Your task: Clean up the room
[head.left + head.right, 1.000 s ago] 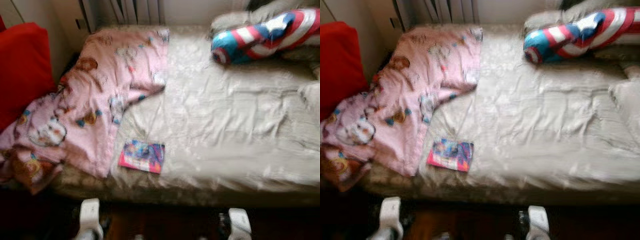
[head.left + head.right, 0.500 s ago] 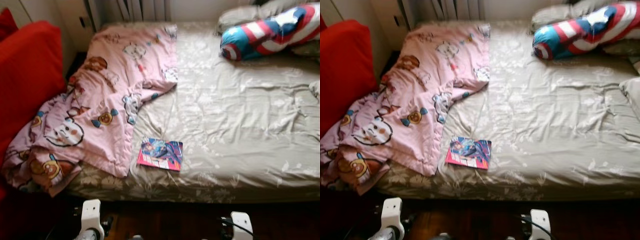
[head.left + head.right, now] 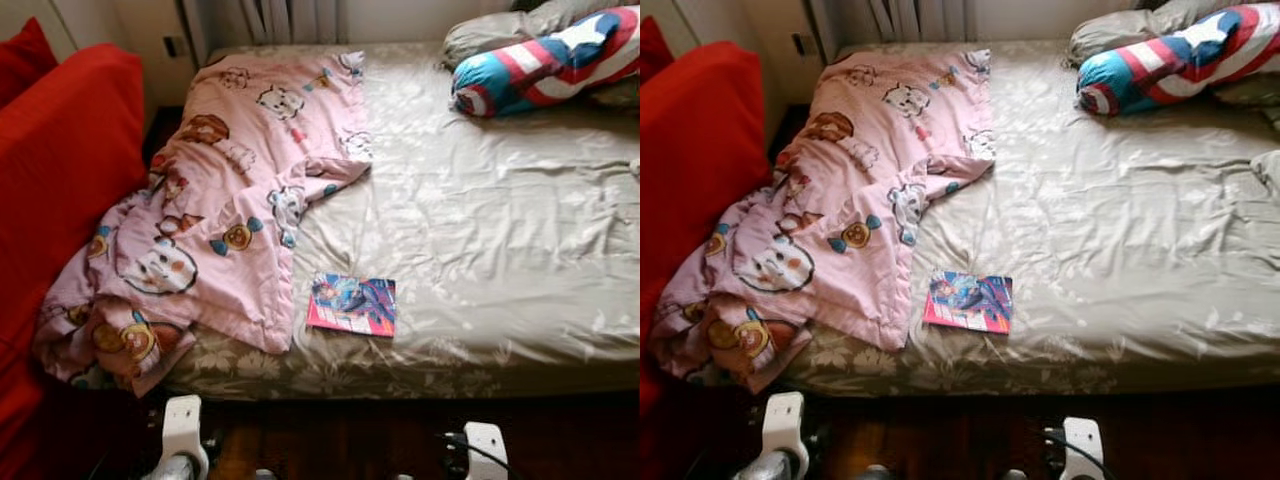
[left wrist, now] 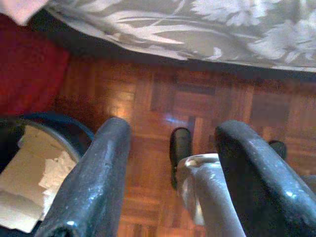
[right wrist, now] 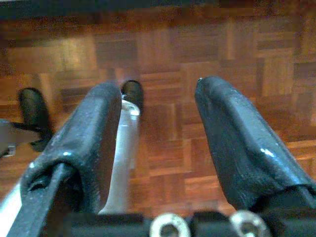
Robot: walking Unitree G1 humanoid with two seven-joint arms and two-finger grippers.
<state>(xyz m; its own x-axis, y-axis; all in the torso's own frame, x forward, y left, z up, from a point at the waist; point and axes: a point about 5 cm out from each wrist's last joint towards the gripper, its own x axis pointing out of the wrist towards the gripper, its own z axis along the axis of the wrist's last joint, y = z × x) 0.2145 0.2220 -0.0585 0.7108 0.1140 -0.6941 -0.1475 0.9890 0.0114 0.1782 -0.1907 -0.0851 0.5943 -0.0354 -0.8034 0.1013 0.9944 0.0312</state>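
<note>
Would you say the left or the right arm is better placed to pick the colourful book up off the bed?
Probably the right, narrowly. The book lies near the bed's front edge, beside the pink blanket, slightly toward the robot's right. Both the left gripper and right gripper hang open over the parquet floor.

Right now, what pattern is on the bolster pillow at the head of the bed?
The bolster pillow has red, white and blue stripes with a white star; it shows best in the left eye view.

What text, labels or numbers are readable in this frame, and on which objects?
None can be read.
Book on the bed: cover lettering too blurred to read.
Pink blanket: cartoon figures, no legible words.
Striped star cushion: no text.
</note>
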